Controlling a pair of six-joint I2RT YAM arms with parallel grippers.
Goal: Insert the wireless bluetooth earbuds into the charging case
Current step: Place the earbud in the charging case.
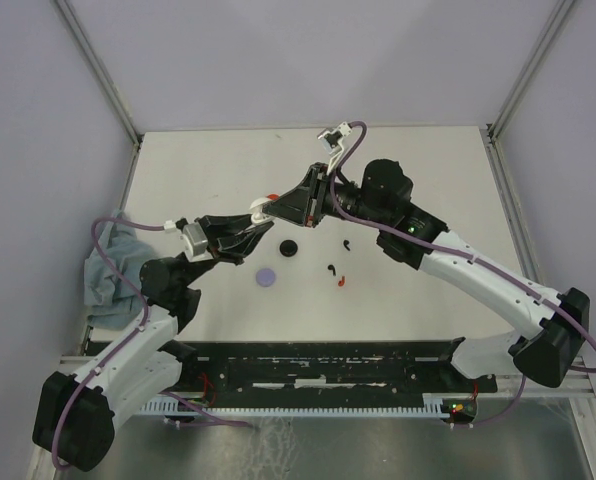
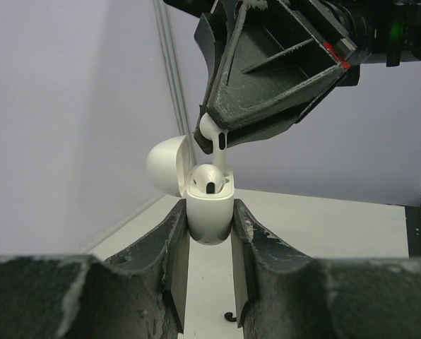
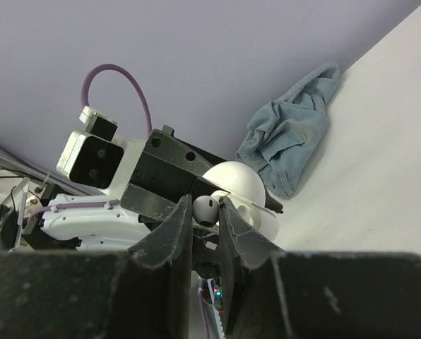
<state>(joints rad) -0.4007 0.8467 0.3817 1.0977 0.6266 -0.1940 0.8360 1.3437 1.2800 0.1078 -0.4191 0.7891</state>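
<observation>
Above the table (image 1: pixel 428 200), left of centre, the left gripper (image 2: pixel 210 212) clamps the open case (image 2: pixel 210 224), a seated earbud (image 2: pixel 209 180) inside. Just right, the right gripper (image 3: pixel 205 208) pinches a white earbud (image 2: pixel 212 135), stem at the case mouth. It is best lowered straight and released only once home. Only the left wrist view shows stem meeting case; only the top view shows a red earbud (image 1: pixel 342 281) lying loose.

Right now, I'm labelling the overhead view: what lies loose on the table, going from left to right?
Blue cloth → lavender disc → black disc → red earbud; the black earbuds beside it overlap its place.
</observation>
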